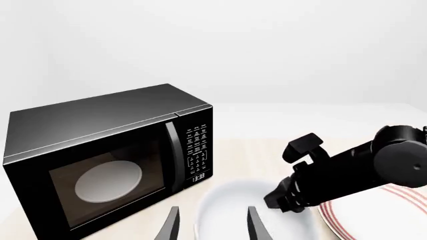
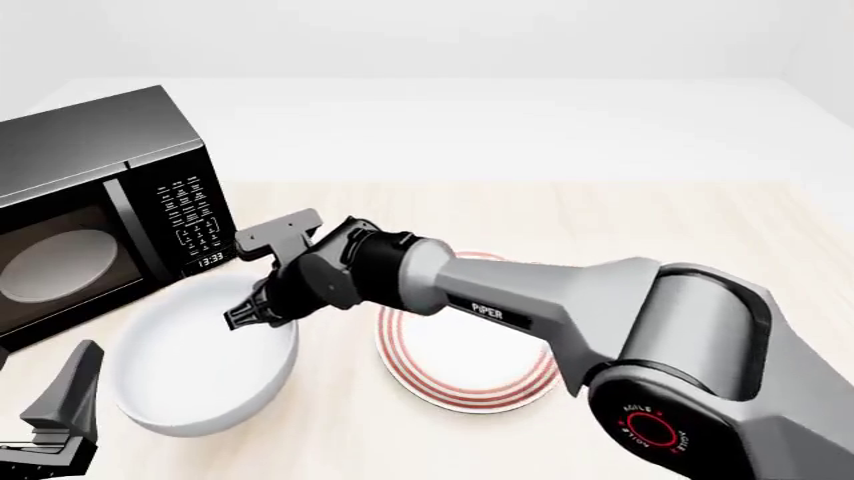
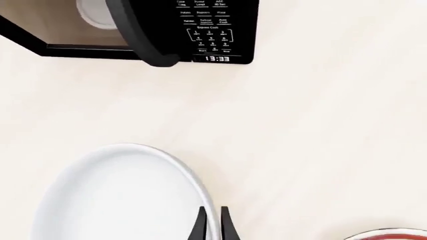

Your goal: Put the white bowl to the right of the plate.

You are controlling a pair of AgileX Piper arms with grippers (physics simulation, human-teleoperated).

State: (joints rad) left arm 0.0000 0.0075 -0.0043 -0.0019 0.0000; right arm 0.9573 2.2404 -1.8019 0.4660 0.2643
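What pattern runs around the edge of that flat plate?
Thin concentric red rings on the white plate, clearest in the front view.

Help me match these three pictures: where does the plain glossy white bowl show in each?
Front view: the plain glossy white bowl sits lower left, left of the red-ringed plate.
Left wrist view: bowl at the bottom centre.
Right wrist view: bowl at the lower left.
Shared landmark: the black microwave, beyond the bowl in all three.
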